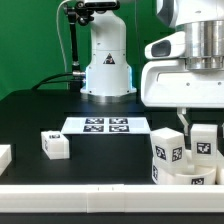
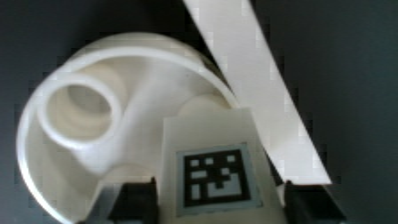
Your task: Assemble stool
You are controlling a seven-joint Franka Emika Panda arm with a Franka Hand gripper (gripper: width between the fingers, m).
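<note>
Over the seat [image 2: 89, 110], the hand [image 2: 215, 197] is clamped on a leg [image 2: 210, 138] bearing a black-and-white square tag [image 2: 215, 173].

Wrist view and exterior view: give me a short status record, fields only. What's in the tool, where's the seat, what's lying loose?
tool: closed on a tagged leg
held leg: tag facing the wrist camera, set against the round seat
seat: below the tool, at the exterior view's right
leg joined to seat: cannot tell
loose leg: on the table, to the exterior view's left of the marker board
</note>
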